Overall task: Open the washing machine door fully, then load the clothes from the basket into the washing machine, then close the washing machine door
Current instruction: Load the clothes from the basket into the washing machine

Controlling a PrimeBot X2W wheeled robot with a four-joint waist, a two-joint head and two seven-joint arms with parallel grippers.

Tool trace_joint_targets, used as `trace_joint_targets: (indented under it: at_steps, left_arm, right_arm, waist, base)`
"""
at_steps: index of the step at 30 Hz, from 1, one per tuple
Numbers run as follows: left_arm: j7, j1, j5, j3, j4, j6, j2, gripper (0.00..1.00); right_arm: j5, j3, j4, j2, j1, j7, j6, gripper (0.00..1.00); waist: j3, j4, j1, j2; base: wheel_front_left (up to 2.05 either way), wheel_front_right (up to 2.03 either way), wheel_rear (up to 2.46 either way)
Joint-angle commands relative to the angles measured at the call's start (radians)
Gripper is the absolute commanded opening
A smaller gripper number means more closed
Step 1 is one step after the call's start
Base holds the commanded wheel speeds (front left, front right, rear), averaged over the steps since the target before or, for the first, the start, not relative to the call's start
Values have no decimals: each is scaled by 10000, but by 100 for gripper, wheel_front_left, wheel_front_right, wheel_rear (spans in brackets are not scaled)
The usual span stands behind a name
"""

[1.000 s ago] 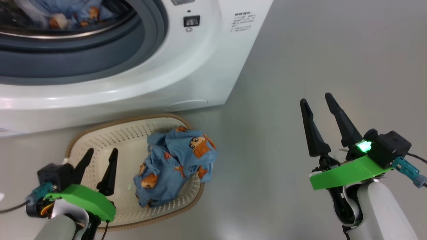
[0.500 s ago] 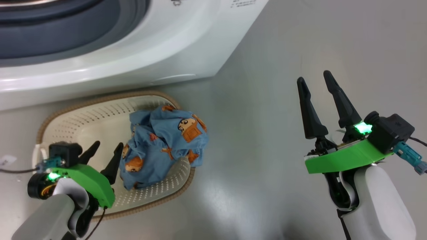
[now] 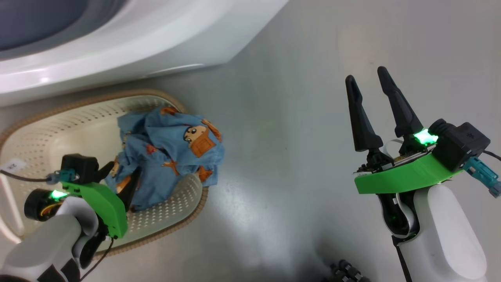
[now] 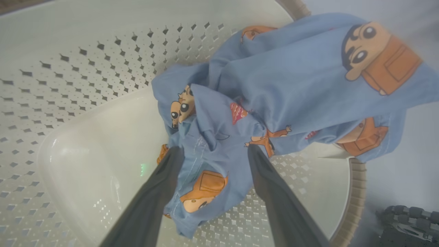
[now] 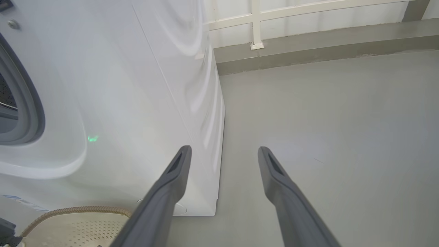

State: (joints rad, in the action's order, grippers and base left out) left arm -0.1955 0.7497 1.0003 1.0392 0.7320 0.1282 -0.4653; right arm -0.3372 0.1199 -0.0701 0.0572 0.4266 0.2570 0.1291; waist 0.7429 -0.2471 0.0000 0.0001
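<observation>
The cream basket with its brown rim sits on the floor in front of the white washing machine. A bundle of light blue clothes with orange-brown cartoon figures lies in its right end, partly draped over the rim. My left gripper is open and above the clothes in the basket. In the left wrist view the left gripper has both fingers above a fold of the clothes. My right gripper hovers open and empty over the floor to the right. The washing machine door is out of view.
Grey floor spreads to the right of the basket. In the right wrist view the machine's side is left of the right gripper, with a wall base and white rail behind. A dark ribbed part shows at the bottom edge.
The head camera has tipped down, so the scene slid up and left. My left gripper has moved in to the clothes, its fingers now above a fold. The right gripper stays open.
</observation>
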Motion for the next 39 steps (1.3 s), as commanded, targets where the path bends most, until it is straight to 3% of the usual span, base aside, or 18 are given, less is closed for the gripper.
trace_joint_targets:
  at_steps: [1,9,22,23,24,25,39]
  left_arm:
    - [-132,170,130,-61,20,25,-387,100]
    - [158,1208,632,1118,1175,25,-445,100]
    - [1026,2125,1261,2204,1365,25,-377,100]
    - [1000,2152,1276,2235,1379,25,-350,95]
    - [939,2171,1271,2263,1375,25,-326,27]
    - [893,2165,1283,2286,1372,25,-301,0]
    - [-47,1835,1675,2396,1099,25,-205,0]
  right_arm:
    - [-17,228,284,-63,-139,48,16,100]
    - [-342,412,429,-68,-100,48,16,100]
    - [-401,578,501,-69,33,48,16,100]
    - [-389,575,501,-69,38,48,16,100]
    - [-377,564,502,-69,38,48,16,100]
    - [-364,550,501,-69,35,48,16,100]
    - [-242,404,380,-70,52,48,16,100]
  waist:
    - [305,-291,0,-1]
    - [817,-703,0,-1]
    - [1217,-996,0,-1]
    - [1215,-999,0,-1]
    - [1210,-997,0,-1]
    - [1197,-990,0,-1]
    - [557,-411,0,-1]
  base:
    - [0,0,0]
    - [0,0,0]
    - [0,0,0]
    - [0,0,0]
    - [0,0,0]
    - [0,0,0]
    - [0,0,0]
